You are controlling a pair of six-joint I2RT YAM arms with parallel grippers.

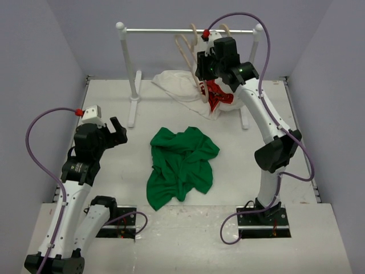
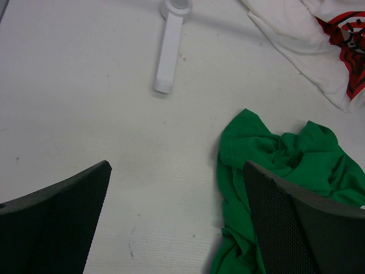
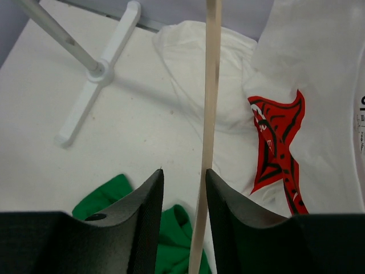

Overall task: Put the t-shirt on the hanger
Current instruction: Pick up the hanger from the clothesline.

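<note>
The green t-shirt (image 1: 181, 162) lies crumpled before the rack (image 1: 171, 30). It looks soft and light, probably best pinched near the collar. The left gripper (image 2: 177, 171) hangs spread wide. The right gripper (image 3: 183, 174), narrowly parted at the rack, flanks the wooden hanger (image 3: 210, 85), seemingly unclamped.

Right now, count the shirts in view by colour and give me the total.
Green shirt: 1, crumpled
White shirt with red print: 1, heaped by the rack
Total: 2
</note>
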